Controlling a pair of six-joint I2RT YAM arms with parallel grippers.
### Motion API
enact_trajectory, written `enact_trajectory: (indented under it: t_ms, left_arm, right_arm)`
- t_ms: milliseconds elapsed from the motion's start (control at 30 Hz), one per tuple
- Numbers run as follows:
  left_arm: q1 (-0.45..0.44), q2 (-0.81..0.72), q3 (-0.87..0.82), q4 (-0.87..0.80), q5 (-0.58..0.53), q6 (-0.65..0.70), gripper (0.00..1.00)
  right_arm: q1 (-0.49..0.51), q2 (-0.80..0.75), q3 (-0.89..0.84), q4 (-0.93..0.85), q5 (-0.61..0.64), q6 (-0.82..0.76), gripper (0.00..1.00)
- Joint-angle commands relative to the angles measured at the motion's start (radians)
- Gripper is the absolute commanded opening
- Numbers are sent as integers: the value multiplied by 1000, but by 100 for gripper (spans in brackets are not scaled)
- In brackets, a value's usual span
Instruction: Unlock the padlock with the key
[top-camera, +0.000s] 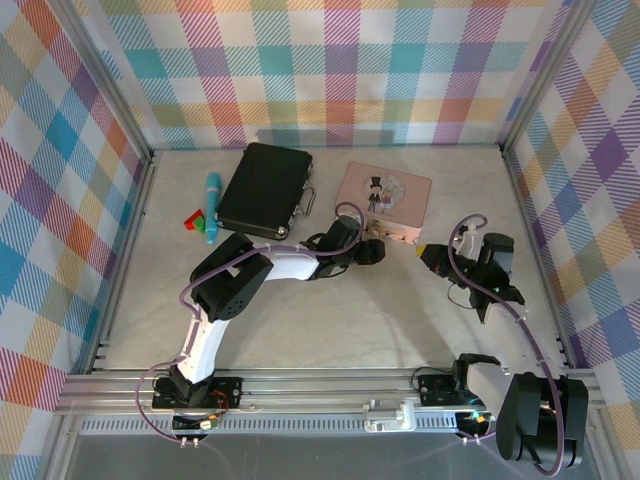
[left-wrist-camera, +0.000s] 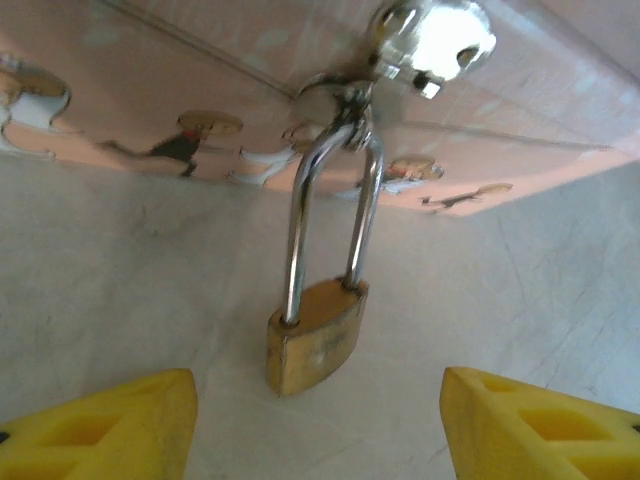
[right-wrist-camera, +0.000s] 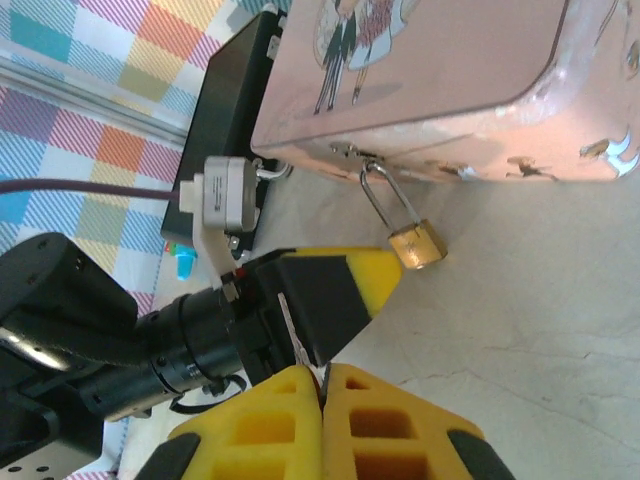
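— Yellow-fingered left gripper is gaping just short of the tiny brass padlock, which is hanging from the shiny clasp of the pink picture tin.
— Right gripper is pressing its fingers together; whether it's pinching a key, I cannot tell.
— That lock is hanging loose, so an off-centre squeeze is risking a swing or twist.
— Tin's wall is crowding behind; bare table is lying open nearer us.
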Motion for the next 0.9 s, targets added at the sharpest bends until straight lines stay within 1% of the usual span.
enact_trajectory:
  t_ms: [0,133,200,267,367,400,500,600,867]
  left_arm:
    - [-18,56,53,-15,-63,38,64]
    - [-26,102,97,-17,-71,58,63]
    - [-29,124,122,-33,-72,61,61]
    - [-31,136,137,-45,-74,58,56]
    - [-36,147,148,-66,-93,57,43]
    - [-35,152,153,-74,-95,58,40]
    - [-33,170,165,-93,-99,51,38]
    - [-26,186,156,-66,-74,14,33]
    - [-23,173,113,-27,-61,-44,15]
  right_arm:
    - [-6,-14,-25,66,-47,45,0]
    - [-5,-28,-38,91,-67,63,0]
    - [-5,-32,-37,88,-69,64,0]
    - [-6,-34,-36,86,-65,65,0]
    - [-6,-34,-38,87,-58,67,0]
    - [-7,-32,-38,90,-57,67,0]
    - [-6,-16,-40,93,-53,70,0]
    - [-7,3,-48,101,-50,74,0]
    - [-5,-9,-82,97,-26,73,0]
